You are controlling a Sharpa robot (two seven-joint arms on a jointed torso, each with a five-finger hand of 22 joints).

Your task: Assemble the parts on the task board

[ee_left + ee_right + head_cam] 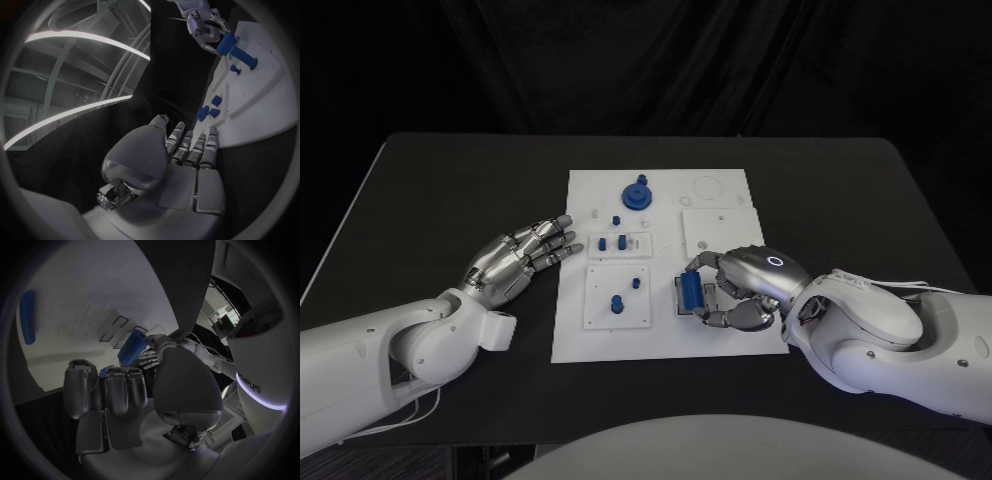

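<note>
**Right hand holds a blue block over the board; left hand hovers empty beside it**

The white board [664,262] lies in the middle of the black table [444,190]. The right hand [740,288] sits over the board's near right part, its fingers curled around a blue block [689,294] that lies lengthwise between thumb and fingers. In the right wrist view the same block [131,347] shows pinched at the fingertips [153,340], just above the white surface of the board [94,300].

The left hand [519,257] hovers over the table just beside the board's left edge, fingers spread and stretched toward the board, holding nothing. The left wrist view shows its fingers [190,145] straight and apart, their tips near the board's edge.

On the board, a round blue gear-like part [639,194] stands near the far edge. Two small blue pieces [609,243] lie side by side around the middle left, and two more small blue pegs [625,291] sit on the raised square plate nearer the robot.
</note>
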